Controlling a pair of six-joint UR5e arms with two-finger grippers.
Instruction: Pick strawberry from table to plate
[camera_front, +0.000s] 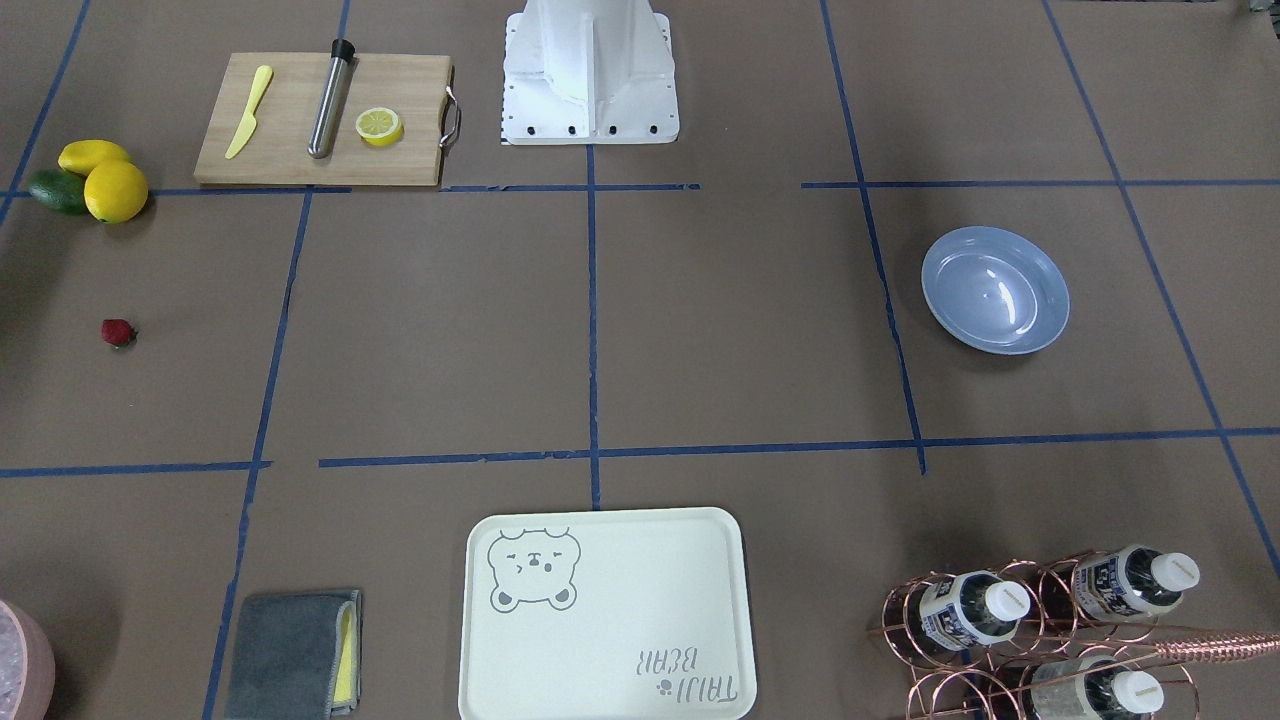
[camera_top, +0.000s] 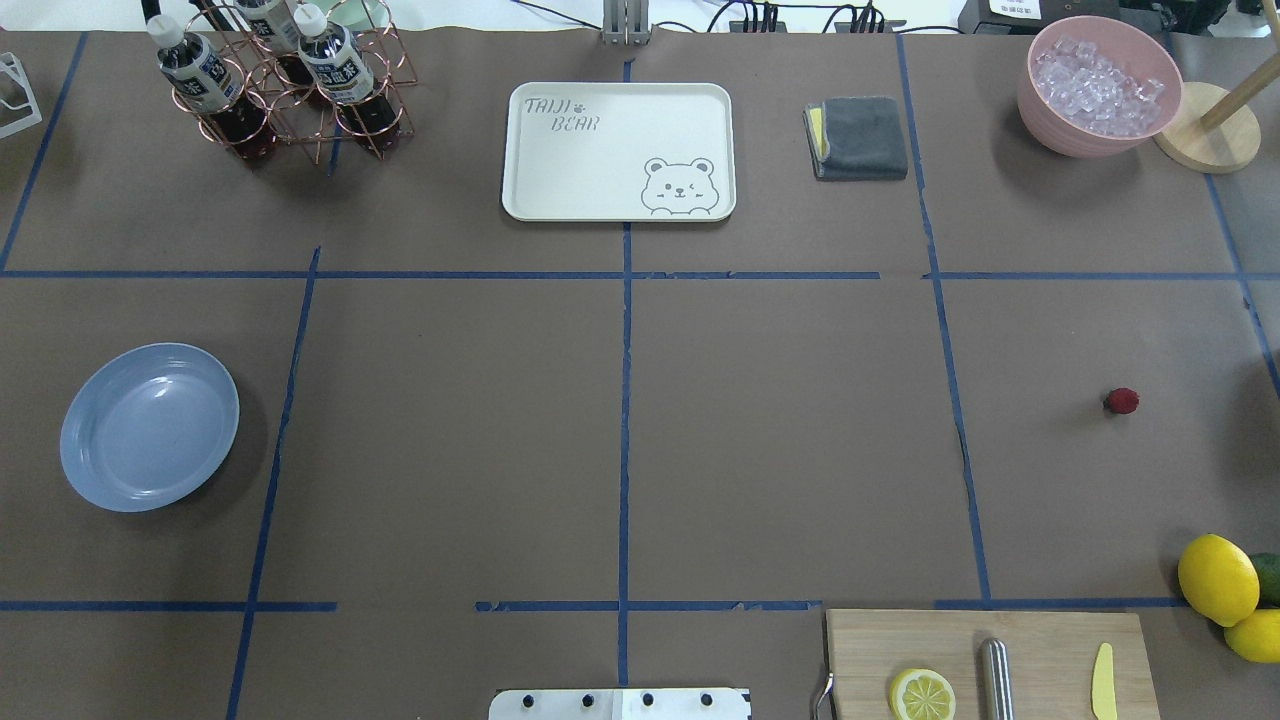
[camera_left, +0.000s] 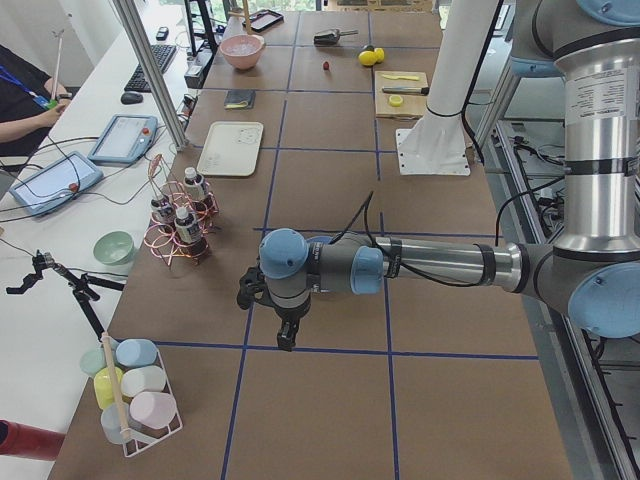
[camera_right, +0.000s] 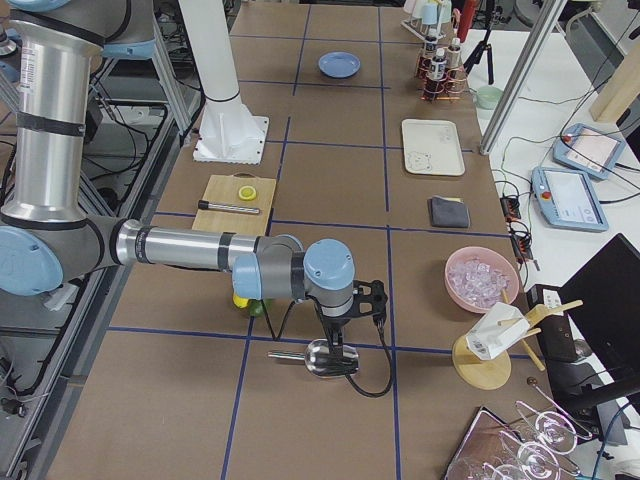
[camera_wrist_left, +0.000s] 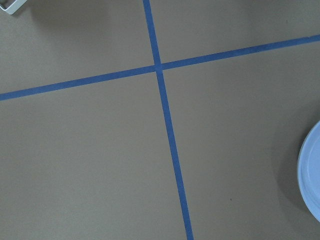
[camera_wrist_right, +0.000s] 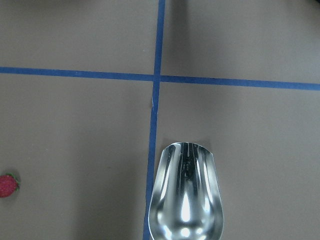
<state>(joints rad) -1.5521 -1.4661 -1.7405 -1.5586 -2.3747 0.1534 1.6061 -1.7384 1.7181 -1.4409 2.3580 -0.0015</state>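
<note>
The strawberry lies alone on the brown paper table, far on the robot's right; it also sits at the left edge of the right wrist view. The light-blue plate rests empty on the robot's left, and its rim shows in the left wrist view. The left gripper hangs well above the table at the near end of the exterior left view. The right gripper hovers over a metal scoop. I cannot tell whether either gripper is open or shut.
A cutting board holds a lemon half, a steel tube and a yellow knife. Lemons and an avocado sit beside it. A bear tray, a grey cloth, a bottle rack and an ice bowl line the far edge.
</note>
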